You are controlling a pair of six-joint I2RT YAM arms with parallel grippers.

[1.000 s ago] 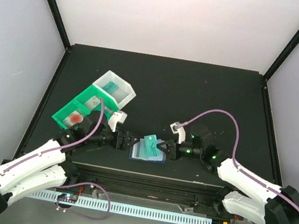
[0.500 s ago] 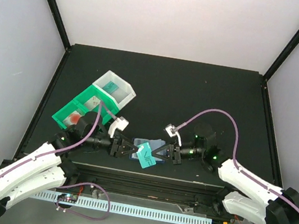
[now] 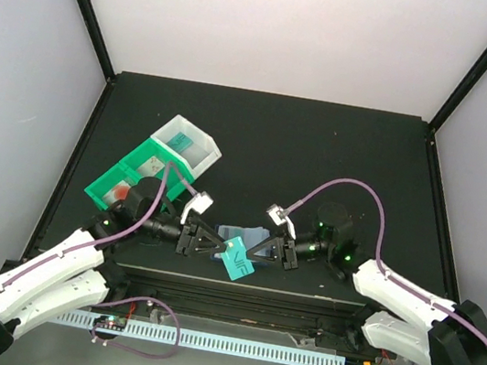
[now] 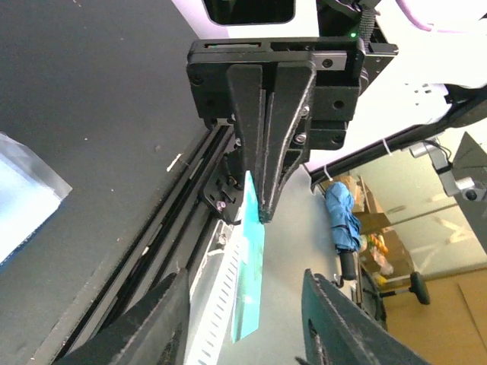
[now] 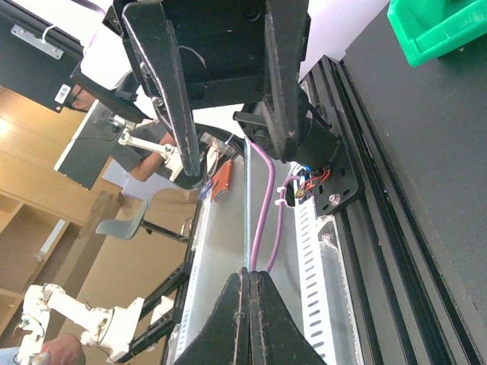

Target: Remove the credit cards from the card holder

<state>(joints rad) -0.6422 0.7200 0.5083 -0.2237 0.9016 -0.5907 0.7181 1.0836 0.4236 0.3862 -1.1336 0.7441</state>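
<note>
My right gripper [image 3: 254,251] is shut on a corner of a teal credit card [image 3: 236,258] and holds it in the air above the table's near edge. The card shows edge-on in the right wrist view [image 5: 248,205] above my shut fingers [image 5: 237,312]. My left gripper [image 3: 215,246] is open, its fingers [image 4: 163,315] on either side of the card [image 4: 251,281] without touching it. The card holder [image 3: 245,236] lies open on the table just behind the card, pale blue inside; a corner of it shows in the left wrist view [image 4: 23,201].
A green bin [image 3: 133,179] with a red-orange item [image 3: 122,191] inside sits at the left, also in the right wrist view [image 5: 441,26]. A white bin [image 3: 192,147] holding a teal item adjoins it. The table's front rail [image 3: 235,292] runs below the grippers.
The right gripper has carried the teal card from over the holder toward the near edge. The left gripper has turned toward it and now has its open fingers around the card.
</note>
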